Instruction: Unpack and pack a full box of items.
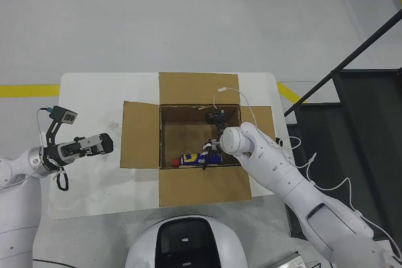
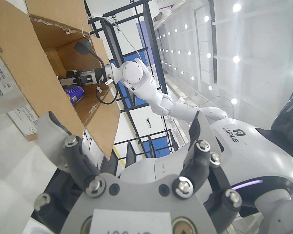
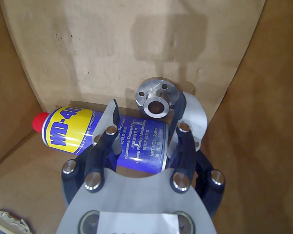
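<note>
An open cardboard box (image 1: pixel 139 134) stands in the middle of the white table. Inside it a blue and yellow spray can (image 3: pixel 92 132) with a red cap lies on its side; the can (image 1: pixel 194 159) rests near the box's front wall. A round metal flange (image 3: pixel 157 98) lies beside the can in a corner. My right gripper (image 3: pixel 147 110) is inside the box, open, its fingers straddling the can's bottom end just above it, with the flange close beyond the fingertips. My left gripper (image 2: pixel 123 125) is open and holds nothing, off the box's left flap above the table (image 1: pixel 94 100).
The box's four flaps are folded outward; the box's outer side below the left flap (image 2: pixel 12 57) carries paper labels. A dark metal stair frame (image 1: pixel 362 107) stands to the right of the table. A yellow floor line (image 1: pixel 20 90) runs behind the table's left end.
</note>
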